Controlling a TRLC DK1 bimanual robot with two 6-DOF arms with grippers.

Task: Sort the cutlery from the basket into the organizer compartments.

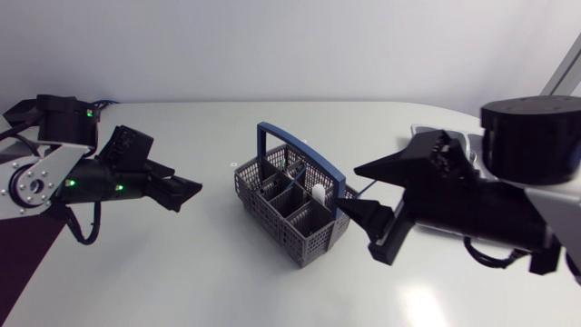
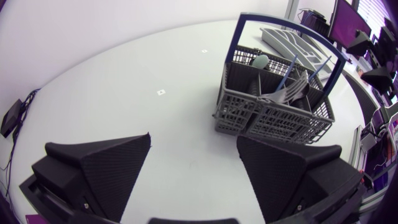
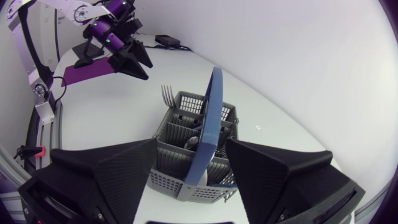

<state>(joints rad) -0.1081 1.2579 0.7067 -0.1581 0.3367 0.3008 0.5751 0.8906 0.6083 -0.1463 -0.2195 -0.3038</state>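
Grey basket (image 1: 292,207) sits mid-table, long axis and blue handle (image 1: 300,156) running far-left to near-right. Cutlery (image 2: 291,92) stands inside, leaning; fork (image 3: 166,94) points tines up. Your right gripper (image 1: 352,190), fingers wide, nothing held, hangs just beside basket's near-right end: nearer arm. Left gripper (image 1: 192,193), also wide and empty, is farther off on other side. Organizer (image 2: 292,38) lies beyond right arm (image 1: 508,204). Lift upward, I judge.

Pale matte table (image 1: 227,272), curved far edge, two small square marks (image 2: 160,92) on its surface, well apart
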